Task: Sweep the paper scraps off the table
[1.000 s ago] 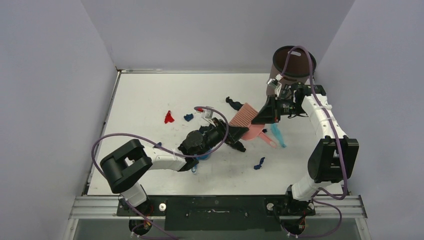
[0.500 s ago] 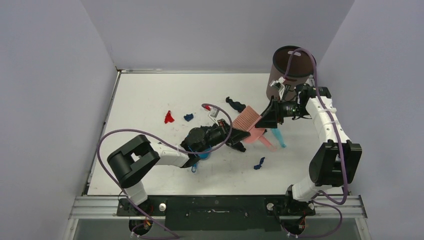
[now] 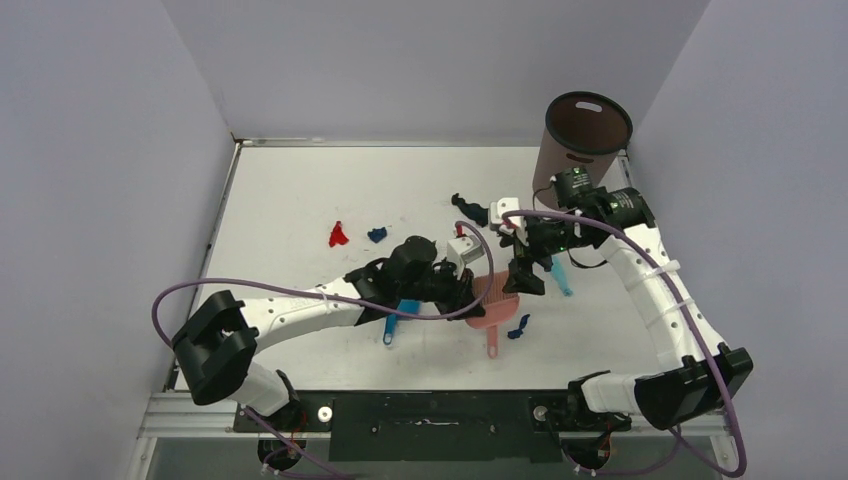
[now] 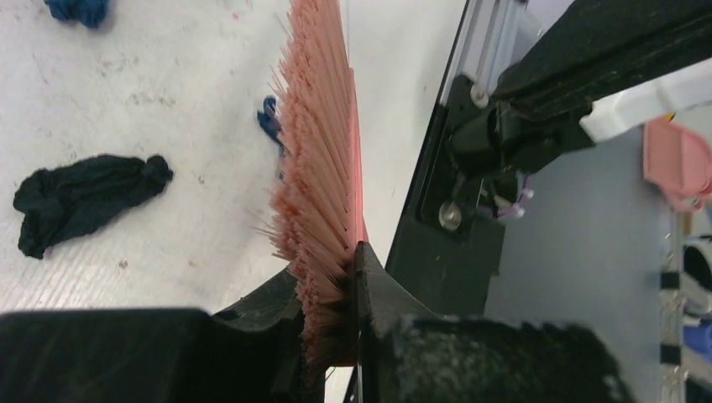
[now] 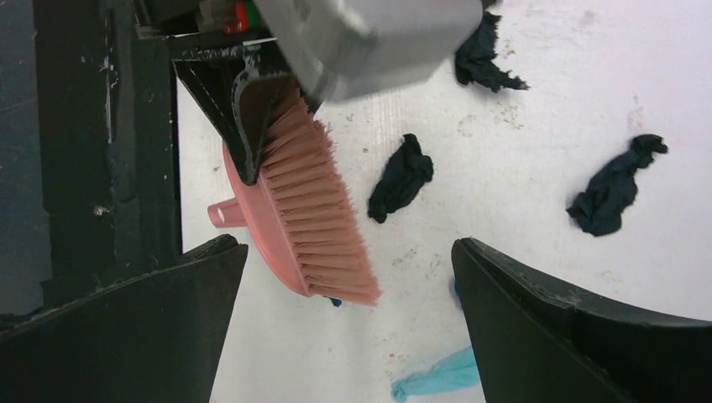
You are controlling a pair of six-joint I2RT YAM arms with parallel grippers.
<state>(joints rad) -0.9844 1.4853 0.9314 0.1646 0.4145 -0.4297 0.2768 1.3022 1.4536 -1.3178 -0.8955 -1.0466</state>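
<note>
My left gripper [image 3: 466, 288] is shut on the pink hand brush [image 3: 496, 300], clamping its bristle end [image 4: 321, 176] between the jaws. The brush hangs well above the table [image 3: 290, 190], handle toward the near edge. Just right of it, my right gripper [image 3: 526, 270] is open and holds nothing; its wrist view has the brush [image 5: 312, 220] below, between its wide-spread fingers. Paper scraps lie around: red [image 3: 338, 236], dark blue [image 3: 377, 235], black [image 3: 468, 207], dark blue [image 3: 518, 326] by the brush handle, a light-blue strip [image 3: 561, 277]. More black scraps [image 5: 401, 177] [image 4: 80, 197] lie under the arms.
A blue dustpan handle [image 3: 396, 320] sticks out from under the left arm. A tall brown bin [image 3: 585, 135] stands at the back right corner. Grey-lilac walls close in the table on three sides.
The right gripper let go of the brush and opened wide. The left gripper closed on the brush and carried it nearer. The right arm swung left, away from the bin.
</note>
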